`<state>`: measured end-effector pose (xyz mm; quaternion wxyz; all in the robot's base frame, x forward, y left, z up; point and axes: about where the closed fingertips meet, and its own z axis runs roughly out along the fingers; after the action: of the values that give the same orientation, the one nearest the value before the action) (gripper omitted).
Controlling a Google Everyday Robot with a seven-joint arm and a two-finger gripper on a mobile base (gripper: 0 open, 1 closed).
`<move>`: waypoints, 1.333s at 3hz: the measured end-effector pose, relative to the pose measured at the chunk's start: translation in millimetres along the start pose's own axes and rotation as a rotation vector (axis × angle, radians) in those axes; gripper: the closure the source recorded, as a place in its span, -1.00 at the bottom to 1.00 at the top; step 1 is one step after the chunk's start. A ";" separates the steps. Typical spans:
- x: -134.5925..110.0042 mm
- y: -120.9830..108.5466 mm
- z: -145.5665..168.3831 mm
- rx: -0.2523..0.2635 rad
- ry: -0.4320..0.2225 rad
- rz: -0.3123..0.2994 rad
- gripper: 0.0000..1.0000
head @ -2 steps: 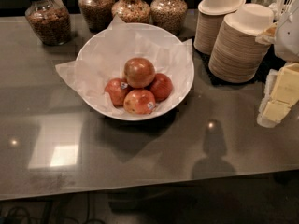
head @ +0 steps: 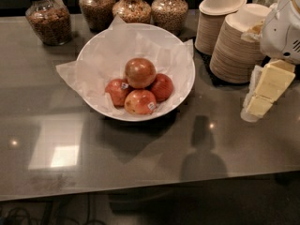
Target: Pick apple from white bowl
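Camera view: gripper, jaws' gap unclear, hangs right of bowl; nudged, apple could roll off smaller apples.

A break-room or café snack bar: the counter holds jars of snacks, stacked paper bowls and a white bowl of apples; the hand hangs at the right edge.

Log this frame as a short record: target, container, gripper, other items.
target: apple, on top of three smaller apples
container: white bowl, paper-lined
gripper: gripper at far right, beside the stacked paper bowls, apart from the white bowl
status: apple not yet picked
behind bowl: four glass jars
surface: dark counter
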<state>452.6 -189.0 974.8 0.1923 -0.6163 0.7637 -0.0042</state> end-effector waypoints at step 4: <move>-105.6 -19.3 41.5 -0.023 -0.197 -0.168 -1.00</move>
<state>500.7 -84.5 971.5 0.2583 -0.6778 0.6866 0.0492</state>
